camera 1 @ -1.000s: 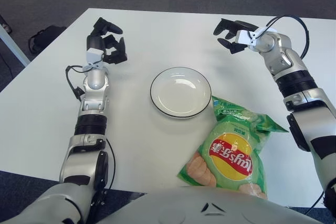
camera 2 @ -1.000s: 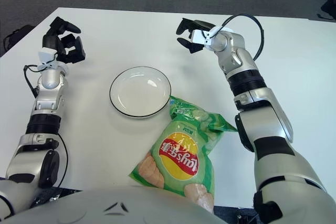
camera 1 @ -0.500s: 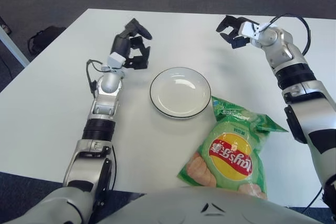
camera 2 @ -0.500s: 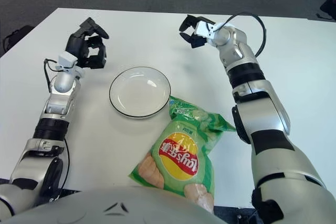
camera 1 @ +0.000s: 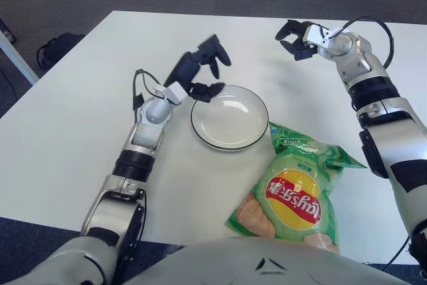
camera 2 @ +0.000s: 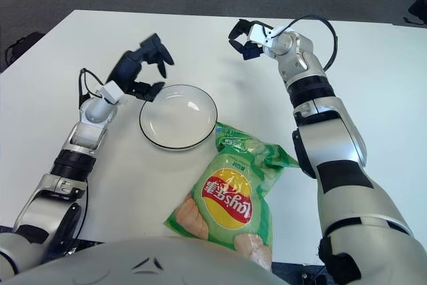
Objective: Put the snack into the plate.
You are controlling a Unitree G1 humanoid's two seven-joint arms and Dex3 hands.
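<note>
A green chip bag (camera 1: 298,191) with a red and yellow logo lies flat on the white table (camera 1: 60,138), near the front edge and just right of centre. An empty white plate (camera 1: 229,117) with a dark rim sits behind it to the left, its rim almost touching the bag's top corner. My left hand (camera 1: 200,71) hovers at the plate's left rim with fingers spread and holds nothing. My right hand (camera 1: 298,32) is at the far right of the table, well behind the bag, fingers loosely curled and empty.
A black cable (camera 1: 367,25) loops over my right forearm. A dark bag (camera 1: 57,48) lies on the grey carpet beyond the table's left edge. The table's far edge runs just behind my right hand.
My left hand has swung steadily right, from the table's left side to the plate's left rim. My right hand has shifted only slightly.
</note>
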